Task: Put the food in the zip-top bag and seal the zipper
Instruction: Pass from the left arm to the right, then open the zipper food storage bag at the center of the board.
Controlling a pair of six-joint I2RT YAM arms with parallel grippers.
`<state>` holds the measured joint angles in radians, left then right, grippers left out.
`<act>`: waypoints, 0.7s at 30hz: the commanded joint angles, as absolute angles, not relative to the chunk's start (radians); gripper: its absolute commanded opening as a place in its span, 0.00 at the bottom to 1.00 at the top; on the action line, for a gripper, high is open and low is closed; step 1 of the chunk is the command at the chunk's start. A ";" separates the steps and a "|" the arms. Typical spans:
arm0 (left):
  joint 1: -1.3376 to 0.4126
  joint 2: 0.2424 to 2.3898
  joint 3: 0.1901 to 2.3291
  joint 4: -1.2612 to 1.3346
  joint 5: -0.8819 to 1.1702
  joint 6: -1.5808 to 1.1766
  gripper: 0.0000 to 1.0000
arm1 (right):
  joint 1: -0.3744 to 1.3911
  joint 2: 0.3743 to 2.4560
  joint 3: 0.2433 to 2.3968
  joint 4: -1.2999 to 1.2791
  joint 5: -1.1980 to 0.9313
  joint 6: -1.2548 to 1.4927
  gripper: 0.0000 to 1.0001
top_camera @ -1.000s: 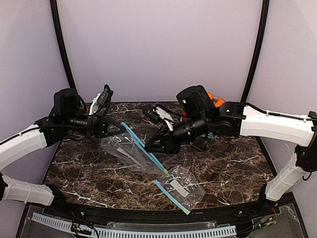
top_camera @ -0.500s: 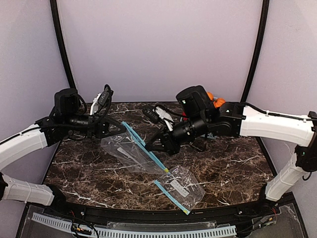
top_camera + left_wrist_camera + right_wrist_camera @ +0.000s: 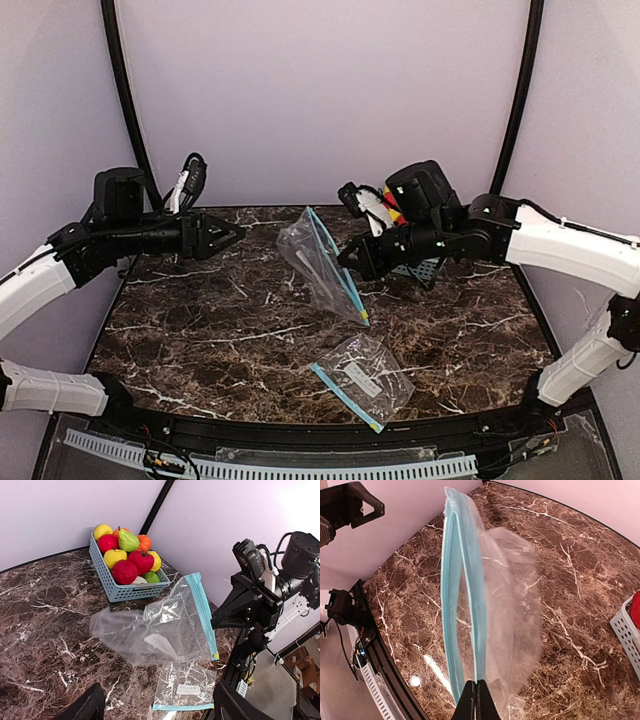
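Observation:
A clear zip-top bag (image 3: 318, 262) with a blue zipper strip hangs in the air over the middle of the table. My right gripper (image 3: 476, 684) is shut on one lip of that strip, and the mouth (image 3: 462, 605) gapes slightly. My left gripper (image 3: 230, 237) is open and apart from the bag, to its left; its fingers (image 3: 87, 707) frame the bottom of the left wrist view with nothing between them. The food (image 3: 127, 555), glossy red, yellow, green and orange toy fruits, is piled in a light-blue slatted basket (image 3: 131, 591) at the back right.
A second zip-top bag (image 3: 363, 376) lies flat on the marble table (image 3: 200, 340) near the front edge, and shows in the left wrist view (image 3: 186, 687) too. The right arm (image 3: 540, 240) hides most of the basket from above. Curved walls close off the back.
My left gripper opened, let go of the bag and drew back to the left. The right gripper shut on the zipper strip and moved the bag back and to the right.

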<state>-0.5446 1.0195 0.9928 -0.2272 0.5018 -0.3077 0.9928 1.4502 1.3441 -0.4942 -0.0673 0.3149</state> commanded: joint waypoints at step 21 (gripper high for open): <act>-0.800 1.264 0.794 0.251 0.319 -0.730 0.78 | 1.032 1.631 1.289 -0.233 -0.168 0.515 0.00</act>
<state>-0.7952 1.2388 0.8165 0.1402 0.3107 -0.6773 1.0176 1.6066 1.2987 -0.3065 -0.1394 0.4843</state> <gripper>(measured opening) 0.779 0.005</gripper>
